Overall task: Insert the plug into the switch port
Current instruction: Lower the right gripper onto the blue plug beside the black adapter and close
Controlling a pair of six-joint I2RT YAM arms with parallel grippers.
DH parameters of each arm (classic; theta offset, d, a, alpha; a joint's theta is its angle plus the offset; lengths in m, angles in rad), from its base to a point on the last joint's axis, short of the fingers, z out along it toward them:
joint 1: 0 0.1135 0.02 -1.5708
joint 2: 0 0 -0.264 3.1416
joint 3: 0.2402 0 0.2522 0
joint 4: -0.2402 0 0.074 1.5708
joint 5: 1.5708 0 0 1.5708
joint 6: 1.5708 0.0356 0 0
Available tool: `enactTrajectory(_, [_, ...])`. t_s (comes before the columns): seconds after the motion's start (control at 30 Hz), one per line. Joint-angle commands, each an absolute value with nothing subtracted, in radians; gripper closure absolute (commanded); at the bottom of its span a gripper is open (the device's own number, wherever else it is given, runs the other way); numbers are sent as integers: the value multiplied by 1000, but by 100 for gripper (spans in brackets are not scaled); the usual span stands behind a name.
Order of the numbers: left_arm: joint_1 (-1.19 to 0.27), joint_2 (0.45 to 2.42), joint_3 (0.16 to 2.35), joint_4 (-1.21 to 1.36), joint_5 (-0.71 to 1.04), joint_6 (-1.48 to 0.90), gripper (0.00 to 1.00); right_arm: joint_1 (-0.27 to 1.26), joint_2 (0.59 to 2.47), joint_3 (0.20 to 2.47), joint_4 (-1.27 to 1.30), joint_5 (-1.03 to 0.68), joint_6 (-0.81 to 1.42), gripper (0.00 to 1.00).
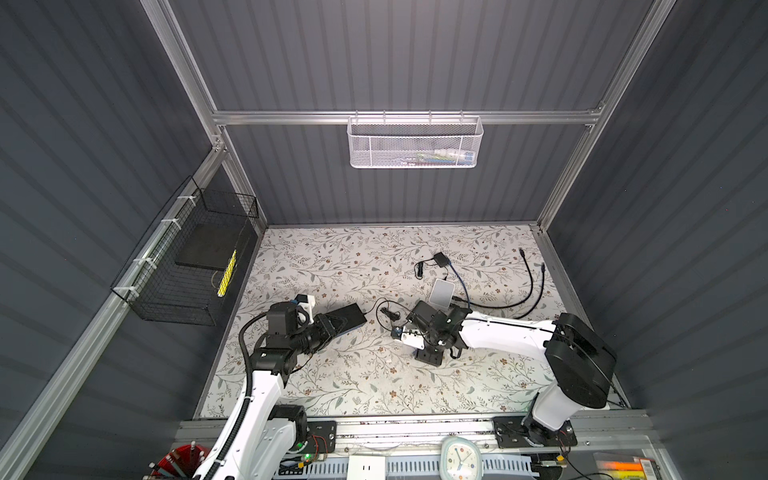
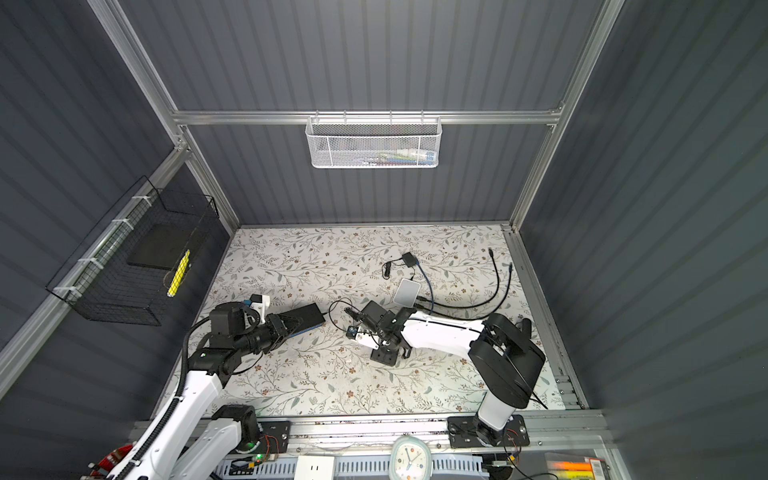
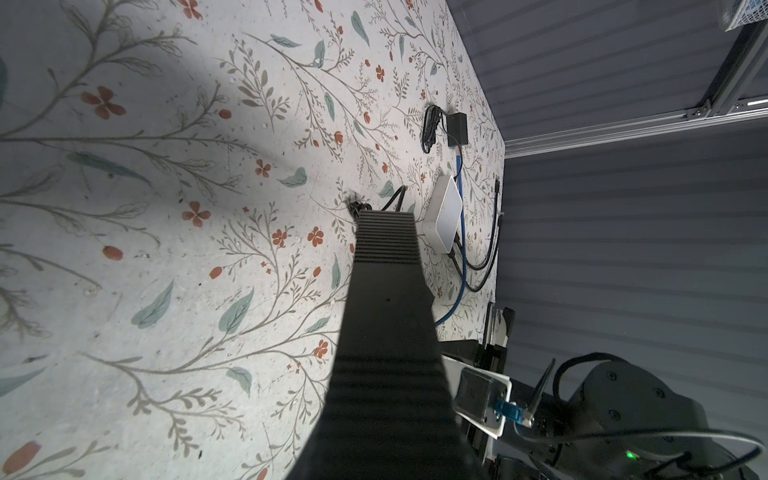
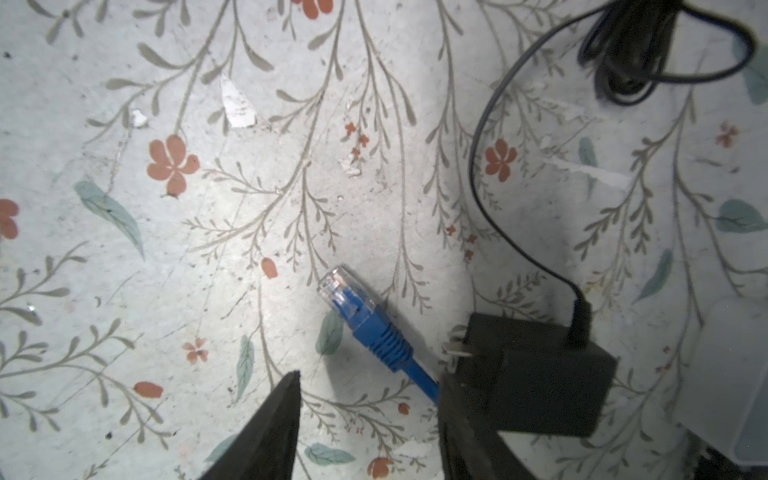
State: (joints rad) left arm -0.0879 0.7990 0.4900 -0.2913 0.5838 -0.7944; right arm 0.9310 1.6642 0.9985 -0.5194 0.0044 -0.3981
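**A:** Start at the right gripper (image 4: 370, 378). What are the fingers doing?

**B:** Spread apart, gripping nothing. In the right wrist view the two dark fingertips (image 4: 278, 424) stand on either side of a shadowed patch of the floral table (image 4: 166, 249).

**A:** And the plug?

**B:** The plug (image 4: 357, 311) lies flat on the table just ahead of that gap and touches neither finger. Its clear tip points away from the gripper. Its blue cable (image 4: 419, 378) runs back and slips behind one finger.

**A:** What sits next to it?

**B:** A black power adapter (image 4: 532, 374), just beside that same finger, with its prongs facing the cable (whether it touches the finger, I cannot tell). Its thin cord (image 4: 579, 324) curves off to a bundled coil (image 4: 623, 62). Past the adapter is the corner of the white box (image 4: 731, 374).

**A:** The left side?

**B:** The left gripper (image 3: 386, 232) is partly closed, its fingers holding a dark ribbed object between them, reaching out over the table. In both top views it points toward the right gripper, and the cord's loop lies between the two. The plug is hidden under the right gripper in those views. The white box lies just behind that gripper.
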Motion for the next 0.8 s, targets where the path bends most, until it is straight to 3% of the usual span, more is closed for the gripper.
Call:
enactTrajectory(0.0, [-81,799,530,-266,595,-767,100,927,1699,1004,-516,-21,-419,45])
enactTrajectory(0.77, [-81,816,541,-254,594,-758,100,893,1746,1012,-591,26,-423,45])
